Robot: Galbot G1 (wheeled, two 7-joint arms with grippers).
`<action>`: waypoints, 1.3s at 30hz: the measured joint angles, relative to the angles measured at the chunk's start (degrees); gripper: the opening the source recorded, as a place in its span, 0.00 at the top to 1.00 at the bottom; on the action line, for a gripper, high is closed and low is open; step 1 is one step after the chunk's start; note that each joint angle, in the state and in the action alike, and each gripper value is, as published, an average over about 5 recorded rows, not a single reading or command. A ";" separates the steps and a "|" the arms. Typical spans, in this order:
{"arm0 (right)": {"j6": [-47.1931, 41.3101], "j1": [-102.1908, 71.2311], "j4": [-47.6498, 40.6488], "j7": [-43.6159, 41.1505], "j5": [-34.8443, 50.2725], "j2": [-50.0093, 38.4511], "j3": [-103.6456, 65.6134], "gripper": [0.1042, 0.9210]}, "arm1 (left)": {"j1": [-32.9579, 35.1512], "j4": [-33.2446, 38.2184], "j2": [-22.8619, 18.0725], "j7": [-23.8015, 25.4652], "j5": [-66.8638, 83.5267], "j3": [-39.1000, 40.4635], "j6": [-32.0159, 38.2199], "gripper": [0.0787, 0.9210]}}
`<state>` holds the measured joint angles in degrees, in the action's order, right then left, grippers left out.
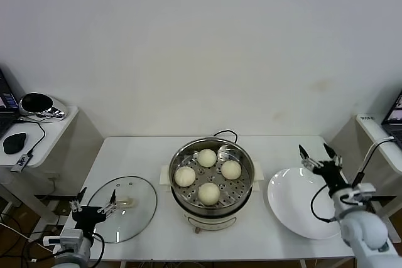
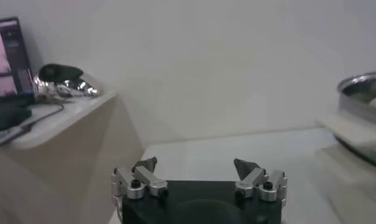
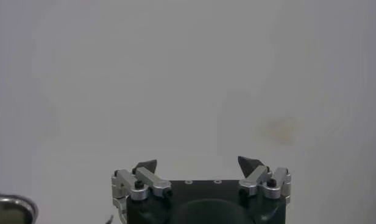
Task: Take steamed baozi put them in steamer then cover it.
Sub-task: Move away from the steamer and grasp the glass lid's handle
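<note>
Only the head view shows four steamed baozi (image 1: 208, 176) inside the steamer (image 1: 211, 208); both wrist views show pincers wide, seemingly empty.

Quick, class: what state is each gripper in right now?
Left gripper: open, holding nothing, over the cover.
Right gripper: open, holding nothing, above the plate.

Looks like a lab or test room rather than a home kitchen: bare white wall (image 1: 201, 42), plain white rectangular table (image 1: 138, 155), side desks with an open laptop (image 1: 6, 108), a black computer mouse (image 1: 14, 143) and trailing black cables (image 1: 19, 230).
</note>
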<state>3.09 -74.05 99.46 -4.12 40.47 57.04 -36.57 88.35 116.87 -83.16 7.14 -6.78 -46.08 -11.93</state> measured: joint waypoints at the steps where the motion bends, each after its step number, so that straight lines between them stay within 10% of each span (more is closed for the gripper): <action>1: 0.26 -0.58 0.10 0.25 0.01 0.71 -0.33 0.12 | 0.18 -0.35 0.09 -0.37 -2.39 -0.06 1.45 0.12; 14: 2.36 -4.15 -0.26 1.91 -1.01 5.49 -2.16 0.12 | 5.40 -3.88 2.48 -11.86 -37.37 3.16 14.78 0.12; 39: 4.88 -5.10 -0.92 3.02 -5.44 9.71 -2.17 0.12 | 2.87 -14.69 0.66 -20.99 -64.94 8.04 12.30 0.12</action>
<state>7.97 -79.15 98.54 -1.10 35.03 66.75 -38.73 91.22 102.18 -82.50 -13.85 -71.72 -38.04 0.38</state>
